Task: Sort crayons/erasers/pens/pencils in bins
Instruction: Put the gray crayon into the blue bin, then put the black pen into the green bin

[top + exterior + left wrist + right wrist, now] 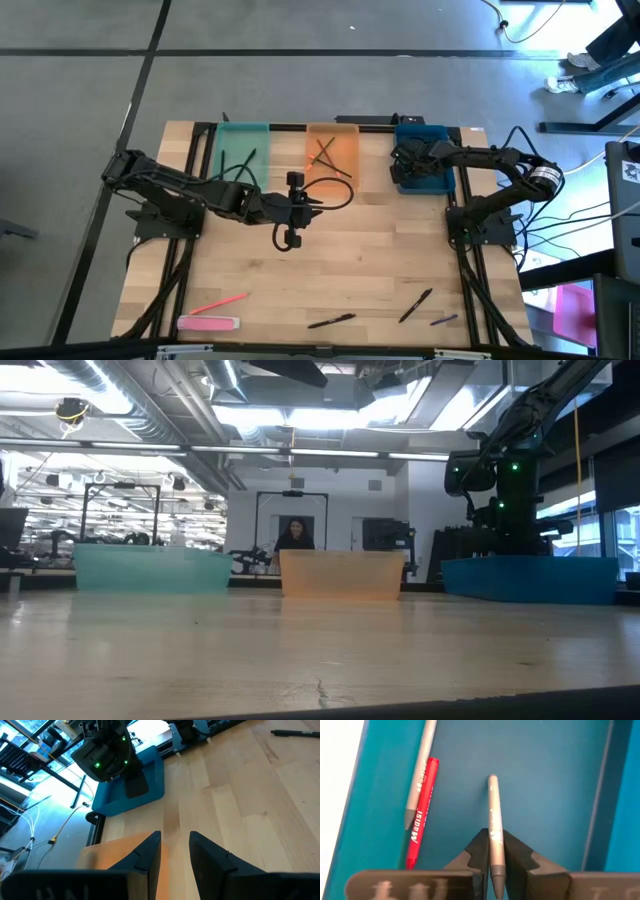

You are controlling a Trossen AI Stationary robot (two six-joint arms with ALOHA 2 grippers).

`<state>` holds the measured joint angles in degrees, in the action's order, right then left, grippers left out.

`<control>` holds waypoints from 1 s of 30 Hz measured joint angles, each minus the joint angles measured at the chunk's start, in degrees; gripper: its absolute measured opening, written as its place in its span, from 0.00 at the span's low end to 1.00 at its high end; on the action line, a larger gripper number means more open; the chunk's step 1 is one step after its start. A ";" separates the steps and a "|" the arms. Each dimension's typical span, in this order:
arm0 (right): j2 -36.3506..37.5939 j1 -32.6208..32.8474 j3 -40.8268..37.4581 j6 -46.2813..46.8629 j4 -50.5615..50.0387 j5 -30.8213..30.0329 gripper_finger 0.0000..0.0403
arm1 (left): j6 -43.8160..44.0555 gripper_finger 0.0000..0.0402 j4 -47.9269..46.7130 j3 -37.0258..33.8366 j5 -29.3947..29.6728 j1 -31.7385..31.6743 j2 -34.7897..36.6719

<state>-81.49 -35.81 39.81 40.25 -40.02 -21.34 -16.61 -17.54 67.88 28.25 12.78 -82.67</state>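
Observation:
My right gripper (492, 845) hangs over the blue bin (437, 178) at the table's far right, shut on a slim grey stick (493, 810). A second grey stick (420, 775) and a red crayon-like stick (422, 815) lie on that bin's floor. My left gripper (175, 845) is open with nothing between its fingers, hovering by the near edge of the orange bin (332, 135), which holds crossed dark sticks (325, 155). The teal bin (243, 140) holds dark sticks too. A pink pencil (218, 302), the pink eraser (208, 322), two black pens (332, 321) (415, 305) and a short purple stick (443, 320) lie along the near edge. My right gripper pinches the grey stick between its two fingers (477, 850), near its pointed end (496, 855). The stick lies along the fingers, its blunt end (492, 779) reaching out ahead of them over the blue bin's floor. Whether it touches the floor, I cannot tell.
The three bins stand side by side along the far edge. The middle of the wooden table (350, 260) is bare. A black frame rail (300, 125) runs behind the bins. In the low view a person (295, 535) shows in the room beyond the table.

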 joint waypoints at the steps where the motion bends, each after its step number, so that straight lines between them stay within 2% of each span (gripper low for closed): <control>1: 0.00 0.00 0.00 0.00 -0.01 -0.01 0.10 | -0.01 0.23 0.00 0.00 0.00 0.00 0.00; 5: 0.00 0.00 0.00 -0.04 0.01 -0.02 0.12 | 0.01 0.23 0.01 0.00 0.00 0.00 0.00; 11: 0.00 0.00 0.00 -0.26 0.04 -0.19 0.22 | 0.04 0.23 0.00 0.00 0.00 0.00 0.00; 14: 0.00 -0.02 0.02 -0.28 0.32 -2.22 0.25 | 0.11 0.23 0.00 0.00 0.00 0.00 0.00; 19: 0.54 0.00 0.69 -1.71 0.38 -2.27 0.26 | 0.19 0.23 0.00 0.00 -0.02 0.00 -0.02; 23: 2.99 -0.02 2.09 -4.18 0.27 -2.22 0.26 | 1.50 0.23 -0.08 0.00 0.88 0.00 -0.02; 30: 11.16 2.12 4.57 -9.87 0.60 -5.97 0.26 | 8.44 0.23 -5.68 0.00 7.25 -0.02 -0.02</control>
<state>-70.33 -33.69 44.38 30.38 -39.42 -27.32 -8.18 -23.22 67.88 35.50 12.75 -82.70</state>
